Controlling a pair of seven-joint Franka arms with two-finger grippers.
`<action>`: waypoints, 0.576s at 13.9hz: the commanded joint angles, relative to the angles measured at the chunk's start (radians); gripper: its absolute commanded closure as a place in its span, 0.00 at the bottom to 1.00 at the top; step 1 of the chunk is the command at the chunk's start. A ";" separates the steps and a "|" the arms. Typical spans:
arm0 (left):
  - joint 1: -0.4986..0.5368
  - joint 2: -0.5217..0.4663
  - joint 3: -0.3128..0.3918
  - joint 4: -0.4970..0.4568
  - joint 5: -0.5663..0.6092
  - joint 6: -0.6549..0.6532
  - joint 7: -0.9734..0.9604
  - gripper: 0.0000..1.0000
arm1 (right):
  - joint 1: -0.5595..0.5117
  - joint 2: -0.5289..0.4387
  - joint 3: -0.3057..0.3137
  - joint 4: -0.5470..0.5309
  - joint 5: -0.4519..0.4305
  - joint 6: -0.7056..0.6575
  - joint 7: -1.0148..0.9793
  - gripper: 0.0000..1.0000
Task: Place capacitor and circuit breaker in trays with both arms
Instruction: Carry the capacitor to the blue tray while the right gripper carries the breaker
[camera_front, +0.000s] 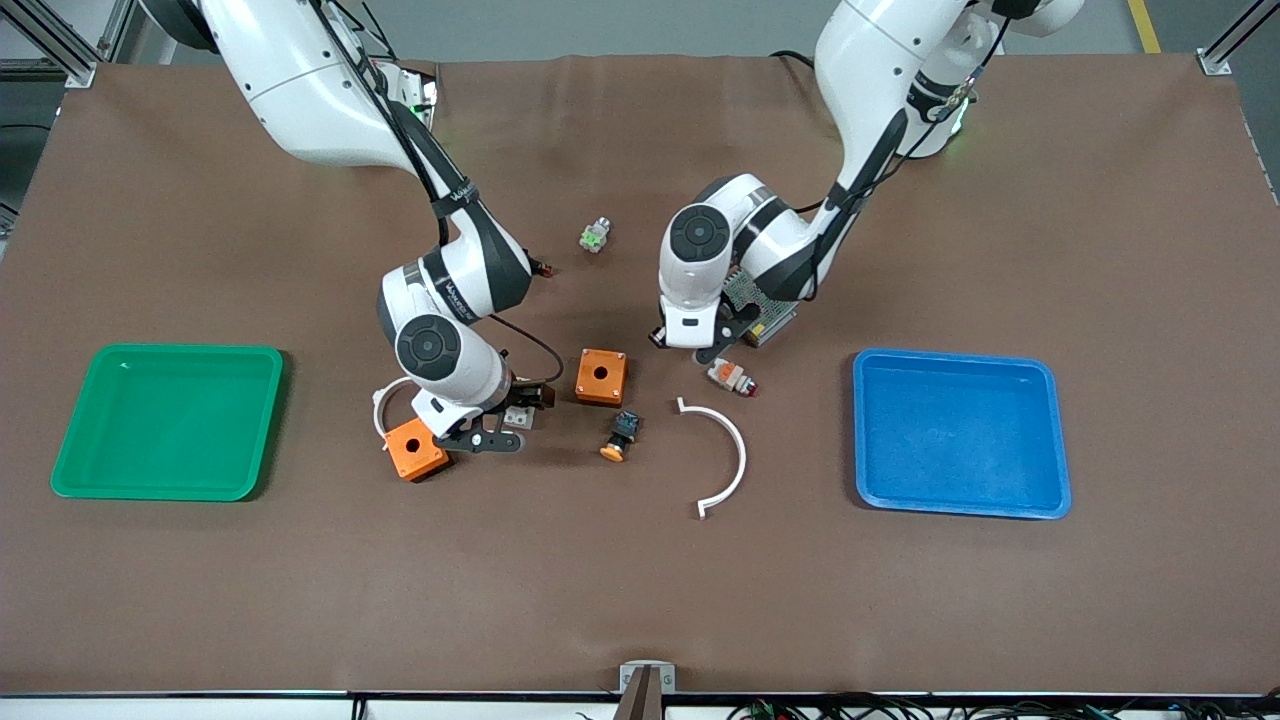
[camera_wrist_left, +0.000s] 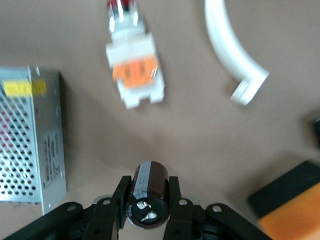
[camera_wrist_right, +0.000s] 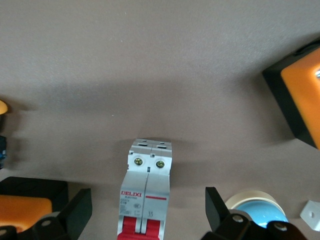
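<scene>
The capacitor, a stubby dark cylinder with two pale terminals on its end, sits between the fingers of my left gripper, which is shut on it just over the brown mat. In the front view the left gripper is beside the white-and-orange part, and its hand hides the capacitor. The circuit breaker, white-grey with red toggles, lies on the mat between the wide-open fingers of my right gripper, untouched. In the front view the breaker lies by the right gripper, between the two orange boxes.
A green tray lies at the right arm's end and a blue tray at the left arm's end. Around the grippers are orange boxes, an orange-capped button, a white curved strip, a white-and-orange part and a perforated metal box.
</scene>
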 joint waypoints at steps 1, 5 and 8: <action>0.118 -0.111 0.006 0.028 0.039 -0.117 0.133 1.00 | 0.006 -0.012 0.004 -0.025 -0.009 0.020 0.018 0.02; 0.328 -0.165 0.006 0.045 0.039 -0.148 0.449 1.00 | 0.005 -0.012 0.006 -0.025 -0.006 0.012 0.019 0.59; 0.474 -0.201 0.005 0.035 0.041 -0.159 0.685 1.00 | 0.006 -0.012 0.006 -0.024 -0.005 0.010 0.019 0.80</action>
